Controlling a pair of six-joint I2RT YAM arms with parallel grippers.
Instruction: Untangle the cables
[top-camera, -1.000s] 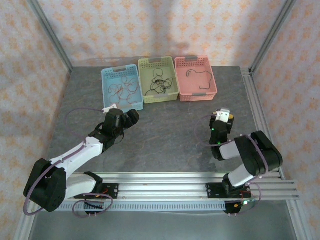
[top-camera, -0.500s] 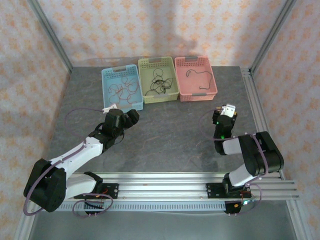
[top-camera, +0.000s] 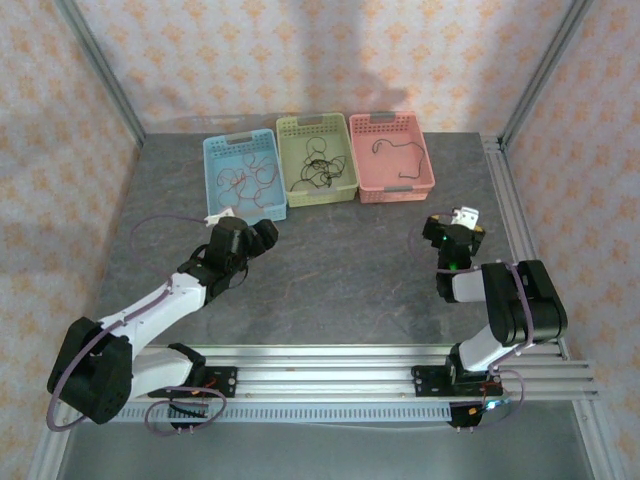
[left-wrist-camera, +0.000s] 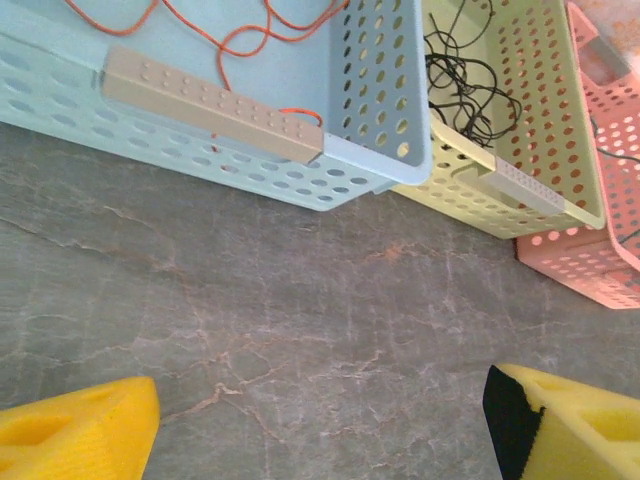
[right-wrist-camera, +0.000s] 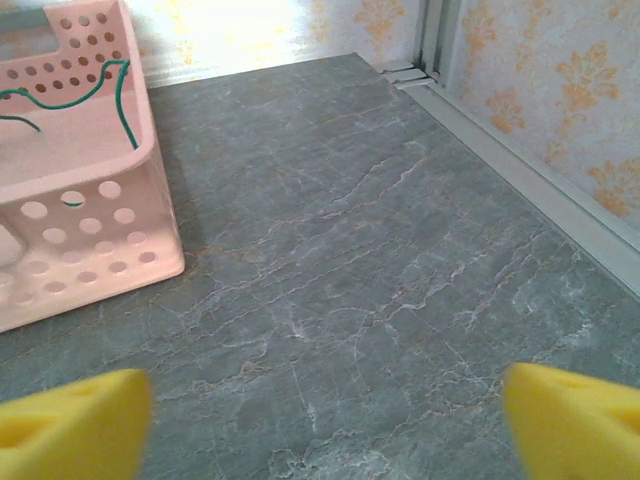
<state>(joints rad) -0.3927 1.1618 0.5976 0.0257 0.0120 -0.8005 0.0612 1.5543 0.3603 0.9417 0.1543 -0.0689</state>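
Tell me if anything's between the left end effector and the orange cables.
Only the blue basket's near wall; the left end effector would likely need to come over its rim to reach the orange cables.

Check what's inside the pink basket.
One dark cable lies looped in the pink basket; nothing else shows inside. From the right wrist, the near wall hides part of the cable.

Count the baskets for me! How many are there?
3, in a row at the table's far side: blue basket left, green basket middle, pink basket right. None seem hidden.
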